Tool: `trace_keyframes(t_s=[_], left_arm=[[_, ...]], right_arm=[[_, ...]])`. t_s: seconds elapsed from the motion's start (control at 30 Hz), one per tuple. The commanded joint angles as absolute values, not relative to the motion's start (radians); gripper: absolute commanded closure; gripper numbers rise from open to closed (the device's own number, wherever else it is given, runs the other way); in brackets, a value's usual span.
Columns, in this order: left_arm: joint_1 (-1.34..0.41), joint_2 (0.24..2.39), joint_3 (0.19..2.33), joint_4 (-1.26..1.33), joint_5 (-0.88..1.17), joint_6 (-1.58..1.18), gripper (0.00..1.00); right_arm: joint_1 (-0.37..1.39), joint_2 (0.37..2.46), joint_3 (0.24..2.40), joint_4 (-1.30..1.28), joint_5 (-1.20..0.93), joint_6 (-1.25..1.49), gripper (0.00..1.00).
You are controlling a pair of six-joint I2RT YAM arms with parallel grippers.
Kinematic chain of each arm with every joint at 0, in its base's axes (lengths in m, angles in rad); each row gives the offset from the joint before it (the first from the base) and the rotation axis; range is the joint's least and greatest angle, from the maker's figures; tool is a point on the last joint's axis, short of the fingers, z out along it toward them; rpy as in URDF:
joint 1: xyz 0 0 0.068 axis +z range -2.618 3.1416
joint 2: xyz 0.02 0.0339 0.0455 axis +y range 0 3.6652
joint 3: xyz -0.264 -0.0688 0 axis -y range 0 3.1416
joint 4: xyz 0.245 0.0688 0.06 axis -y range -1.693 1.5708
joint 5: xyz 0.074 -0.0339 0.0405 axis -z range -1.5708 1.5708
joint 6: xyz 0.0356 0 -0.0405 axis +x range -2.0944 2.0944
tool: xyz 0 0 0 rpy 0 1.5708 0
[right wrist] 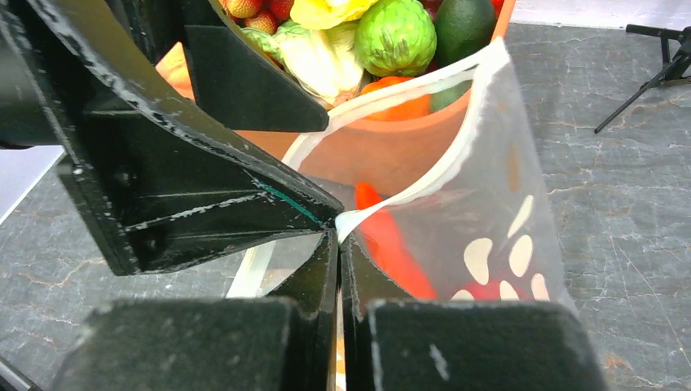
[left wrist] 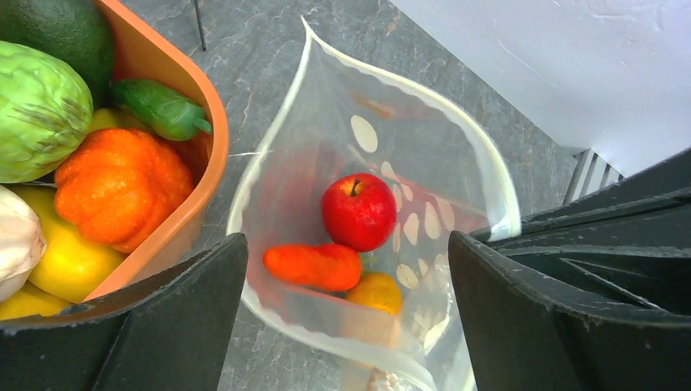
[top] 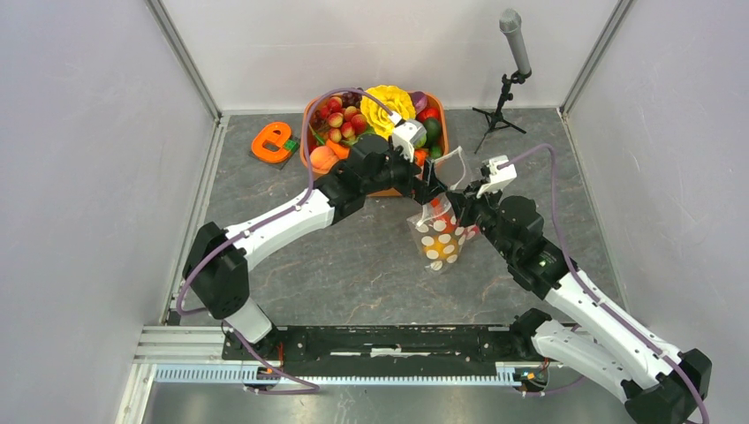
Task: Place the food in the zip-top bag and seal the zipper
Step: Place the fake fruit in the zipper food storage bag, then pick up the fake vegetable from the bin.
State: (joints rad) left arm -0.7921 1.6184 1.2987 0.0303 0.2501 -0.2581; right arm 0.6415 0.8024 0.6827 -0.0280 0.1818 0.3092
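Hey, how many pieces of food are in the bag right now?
3 in the bag: a red apple in the middle, a long orange piece beside it, a yellow-orange fruit partly under both. Others may be hidden beneath.

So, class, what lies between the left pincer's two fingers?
Left wrist view: the open clear dotted plastic bag, a round red toy apple inside.

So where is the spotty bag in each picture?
Top external: the zip-top bag stands in the middle of the picture.
Left wrist: it fills the centre, mouth open, with food inside.
Right wrist: it is right of centre, its edge pinched by the right gripper.
Shared landmark: the orange tub, right beside the bag.
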Motion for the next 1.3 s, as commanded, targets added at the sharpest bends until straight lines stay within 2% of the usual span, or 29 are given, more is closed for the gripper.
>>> trace_keyframes(t_s=[0.0,0.17,0.33,0.77,1.17,1.27], left_arm=[[-0.794,1.549,1.290,0.107,0.285,-0.240,0.02],[-0.793,1.477,1.220,0.188,0.222,-0.232,0.00],[-0.783,1.461,1.236,0.157,0.088,-0.194,0.00],[-0.706,1.708,1.485,0.022,-0.074,-0.273,0.01],[-0.706,1.806,1.497,0.039,-0.153,-0.456,0.16],[-0.706,1.837,1.493,0.071,-0.201,-0.483,0.17]], right_arm=[[0.646,0.811,0.678,0.017,0.202,0.312,1.00],[0.646,0.822,0.680,-0.010,0.249,0.327,1.00],[0.646,0.800,0.671,-0.050,0.334,0.345,1.00],[0.647,0.790,0.661,-0.060,0.314,0.344,1.00],[0.646,0.788,0.655,-0.064,0.318,0.341,1.00],[0.646,0.793,0.660,-0.063,0.314,0.338,1.00]])
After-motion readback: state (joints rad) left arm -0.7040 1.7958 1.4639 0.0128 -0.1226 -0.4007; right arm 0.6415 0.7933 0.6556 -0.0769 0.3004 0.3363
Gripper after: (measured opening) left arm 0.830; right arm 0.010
